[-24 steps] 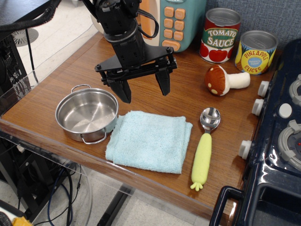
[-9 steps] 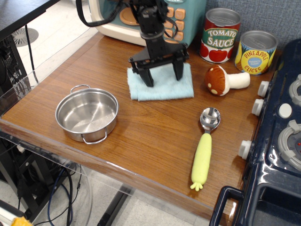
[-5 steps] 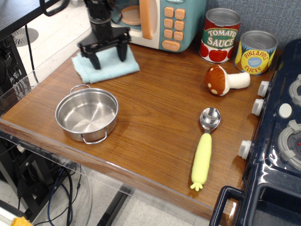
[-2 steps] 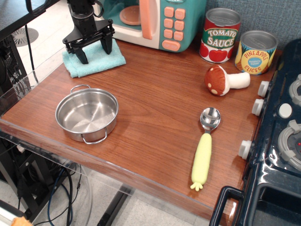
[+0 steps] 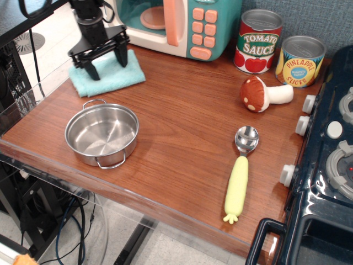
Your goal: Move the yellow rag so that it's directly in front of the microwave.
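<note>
Nearest the bottom edge, at lower right, the dark blue stove (image 5: pixel 314 221) shows a glossy moulded front with a rounded handle and white knobs up its side. Just left of it on the brown wood-grain table (image 5: pixel 182 160) lies the spoon (image 5: pixel 240 174), a polished steel bowl on a soft-looking pale yellow handle that ends in small nubs. At lower left sits the pot (image 5: pixel 102 134), round, shallow, brushed steel, with two thin wire loop handles; its inside is bare metal.

Higher, at right of centre, the plush mushroom (image 5: pixel 265 94) lies on its side, brown spotted cap to the left and cream stem to the right.

At upper left is the rag (image 5: pixel 107 74), pale aqua terry cloth with a nubbly pile, folded to a rough square, flat on the table near its left edge. It lies just before the left end of the microwave (image 5: pixel 182 25). My gripper (image 5: pixel 105 62) is over it: my two black fingers (image 5: pixel 91 70) are spread wide apart, tips down on or just above the cloth, I cannot tell which, and holding nothing.

Along the top, the microwave has a teal shell, a smooth cream door front, a peach-orange bar handle and rounded peach buttons. Right of it stand two ribbed metal cans, the tomato can (image 5: pixel 259 41) and the pineapple can (image 5: pixel 300 61), before a grey felt-like wall.
</note>
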Robot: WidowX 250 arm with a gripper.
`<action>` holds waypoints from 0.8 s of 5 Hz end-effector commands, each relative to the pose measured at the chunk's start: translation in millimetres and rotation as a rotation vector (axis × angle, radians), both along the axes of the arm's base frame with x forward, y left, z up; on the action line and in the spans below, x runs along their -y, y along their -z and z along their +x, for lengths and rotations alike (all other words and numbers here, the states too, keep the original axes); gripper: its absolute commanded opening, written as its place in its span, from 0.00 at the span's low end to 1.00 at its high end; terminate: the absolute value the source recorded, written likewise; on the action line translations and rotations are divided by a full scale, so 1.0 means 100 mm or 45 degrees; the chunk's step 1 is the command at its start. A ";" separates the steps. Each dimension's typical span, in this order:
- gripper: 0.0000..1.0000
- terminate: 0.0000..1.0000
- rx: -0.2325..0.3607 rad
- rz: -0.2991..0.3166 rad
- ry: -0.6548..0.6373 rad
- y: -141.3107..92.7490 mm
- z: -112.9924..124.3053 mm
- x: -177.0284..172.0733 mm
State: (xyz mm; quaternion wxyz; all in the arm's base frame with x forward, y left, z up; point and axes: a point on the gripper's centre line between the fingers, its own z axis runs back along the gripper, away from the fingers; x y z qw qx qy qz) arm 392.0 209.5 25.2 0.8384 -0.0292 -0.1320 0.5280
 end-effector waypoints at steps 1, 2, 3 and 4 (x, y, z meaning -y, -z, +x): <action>1.00 0.00 0.250 0.021 -0.012 -0.81 -0.09 0.01; 1.00 0.00 0.274 0.052 0.015 -0.93 -0.14 0.12; 1.00 0.00 0.274 0.052 0.015 -0.93 -0.14 0.12; 1.00 0.00 0.274 0.052 0.015 -0.93 -0.14 0.12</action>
